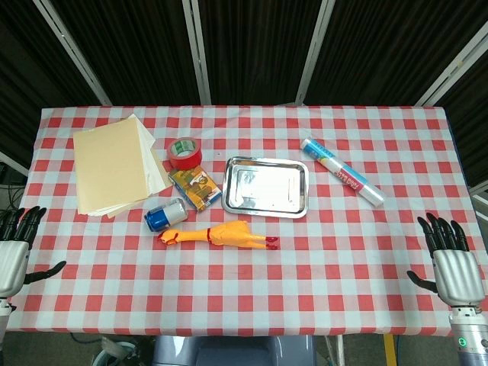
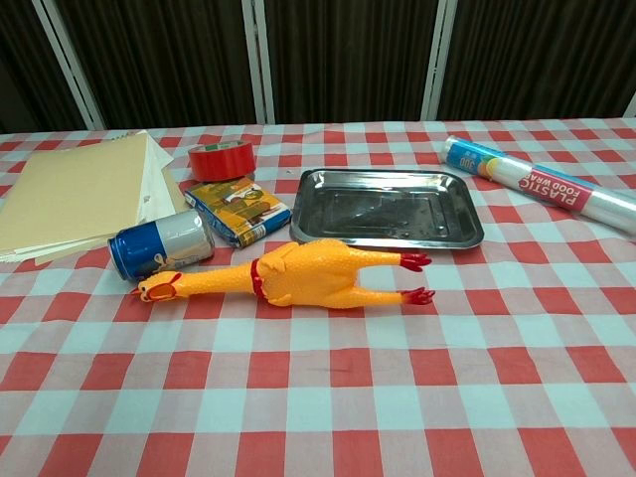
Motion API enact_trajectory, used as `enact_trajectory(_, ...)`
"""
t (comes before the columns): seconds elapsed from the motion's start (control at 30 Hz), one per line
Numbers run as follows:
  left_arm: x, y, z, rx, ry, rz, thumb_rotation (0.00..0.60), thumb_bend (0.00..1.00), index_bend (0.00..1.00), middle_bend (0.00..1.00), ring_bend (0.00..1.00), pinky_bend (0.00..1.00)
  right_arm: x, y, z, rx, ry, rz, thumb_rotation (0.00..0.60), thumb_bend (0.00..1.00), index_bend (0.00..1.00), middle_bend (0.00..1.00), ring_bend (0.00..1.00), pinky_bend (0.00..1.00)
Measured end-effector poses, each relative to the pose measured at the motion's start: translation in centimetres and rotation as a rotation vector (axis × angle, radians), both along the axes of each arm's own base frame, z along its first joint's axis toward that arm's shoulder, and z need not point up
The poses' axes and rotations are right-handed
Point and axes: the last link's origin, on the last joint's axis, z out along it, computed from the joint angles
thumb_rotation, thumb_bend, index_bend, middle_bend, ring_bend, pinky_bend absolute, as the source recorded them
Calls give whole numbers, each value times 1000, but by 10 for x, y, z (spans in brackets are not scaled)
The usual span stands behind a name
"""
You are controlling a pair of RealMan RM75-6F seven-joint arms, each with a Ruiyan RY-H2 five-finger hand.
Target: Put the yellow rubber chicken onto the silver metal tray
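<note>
Chicken, yellow rubber, lies just before the silver metal tray; we judge it light, soft, squashy, best gripped mid-body. Our left hand and right hand hold nothing, fingers apart.

A red-and-white checked cloth surface carries cream paper sheets upper left, a red tape roll, a small printed box, a blue-and-silver can, the yellow rubber chicken, the silver metal tray at centre, and a plastic-wrap roll upper right.

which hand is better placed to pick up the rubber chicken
Probably left. The chicken lies left of centre, so the open left hand has a shorter reach than the right hand; the tray is just behind it.
</note>
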Motion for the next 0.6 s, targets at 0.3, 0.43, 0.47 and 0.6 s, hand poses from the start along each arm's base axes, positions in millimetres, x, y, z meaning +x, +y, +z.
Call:
enact_trajectory(0.3,4,-2,-4,-19,-9,-5,600,20,28,75,23,52,-1,-2,0,10,-4,5,600,121,0,37,0,0)
enact_trajectory(0.43,5,-4,-4,-24,-17,-2,600,20,38,82,24,52,-2,-2,1,6,-10,10,600,122,0,37,0,0)
enact_trajectory(0.47,5,-4,-4,-24,-19,1,600,20,41,84,24,52,-2,-1,1,6,-12,11,600,122,0,37,0,0)
enact_trajectory(0.6,4,-5,-3,-24,-23,4,600,22,61,93,27,53,-3,0,0,8,-16,13,600,122,0,37,0,0)
